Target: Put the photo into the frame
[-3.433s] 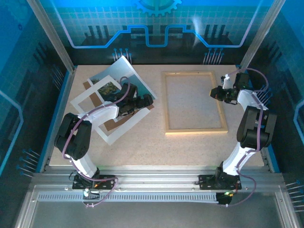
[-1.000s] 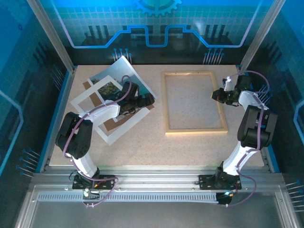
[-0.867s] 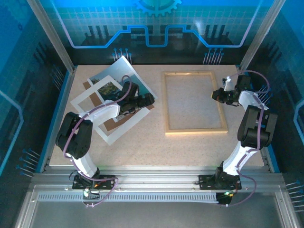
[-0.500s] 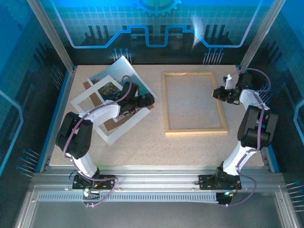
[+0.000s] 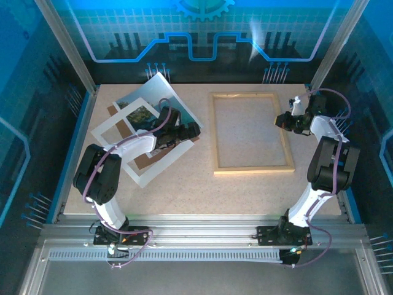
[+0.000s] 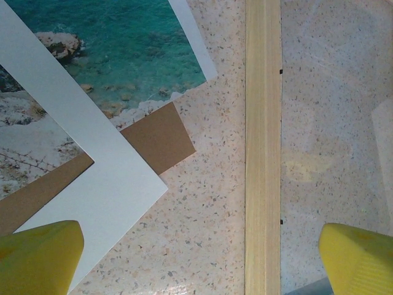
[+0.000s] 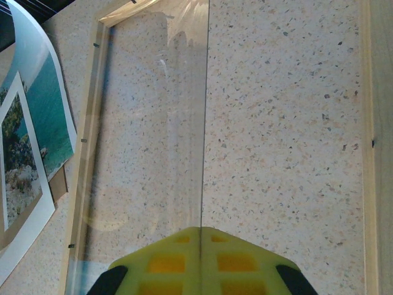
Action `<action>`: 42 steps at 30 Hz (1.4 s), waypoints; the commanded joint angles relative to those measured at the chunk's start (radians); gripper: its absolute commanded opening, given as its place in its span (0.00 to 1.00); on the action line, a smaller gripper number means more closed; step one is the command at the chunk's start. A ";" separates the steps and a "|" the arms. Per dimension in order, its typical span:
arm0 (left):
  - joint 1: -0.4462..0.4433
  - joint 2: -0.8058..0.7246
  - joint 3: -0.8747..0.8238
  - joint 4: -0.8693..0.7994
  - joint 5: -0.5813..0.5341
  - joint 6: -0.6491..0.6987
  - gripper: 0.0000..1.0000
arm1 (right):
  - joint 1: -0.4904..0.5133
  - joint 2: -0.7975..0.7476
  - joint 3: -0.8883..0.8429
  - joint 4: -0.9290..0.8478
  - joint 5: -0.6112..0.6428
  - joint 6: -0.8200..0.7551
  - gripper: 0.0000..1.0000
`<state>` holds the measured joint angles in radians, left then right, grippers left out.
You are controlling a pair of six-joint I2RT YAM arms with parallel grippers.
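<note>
Hovering with left claw [image 6: 196, 263] spread wide and empty between frame [image 6: 263, 123], right of desk [image 5: 184, 184] centre, and photo [image 6: 123, 49], lying toward far-left corner under white mat [image 6: 92, 153]; likely poised for pulling it free. Pinching tilted clear pane [image 7: 147, 123] in right claw [image 7: 201, 258], probably to leave frame open.

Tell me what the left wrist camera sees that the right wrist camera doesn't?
Left wrist, not right: the left gripper, yellow fingertips wide apart, one rail of the rectangular light wooden picture frame running between them.
Right wrist, not left: the right gripper, shut; a faint clear glossy sheet whose edge meets its fingers, gripped or not I cannot tell; both long frame rails.
Both: the glossy turquoise coast photo, the white cardboard mat border, the brown backing board, the speckled table.
</note>
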<state>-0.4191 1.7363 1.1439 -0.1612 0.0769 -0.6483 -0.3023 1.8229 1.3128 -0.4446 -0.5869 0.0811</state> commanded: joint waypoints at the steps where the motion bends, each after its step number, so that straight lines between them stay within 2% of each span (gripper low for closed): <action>1: -0.010 0.008 0.031 -0.023 0.018 0.021 0.99 | -0.017 -0.046 -0.009 0.014 -0.006 -0.004 0.00; 31: -0.011 0.012 0.043 -0.035 0.020 0.027 0.99 | -0.021 -0.068 -0.026 0.000 0.020 -0.004 0.00; 42: -0.011 0.012 0.034 -0.029 0.021 0.024 0.99 | -0.016 -0.062 -0.045 0.041 -0.049 0.018 0.00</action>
<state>-0.4221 1.7386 1.1580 -0.1791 0.0769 -0.6449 -0.3027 1.7859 1.2850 -0.4290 -0.5880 0.0860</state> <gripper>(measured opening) 0.989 0.066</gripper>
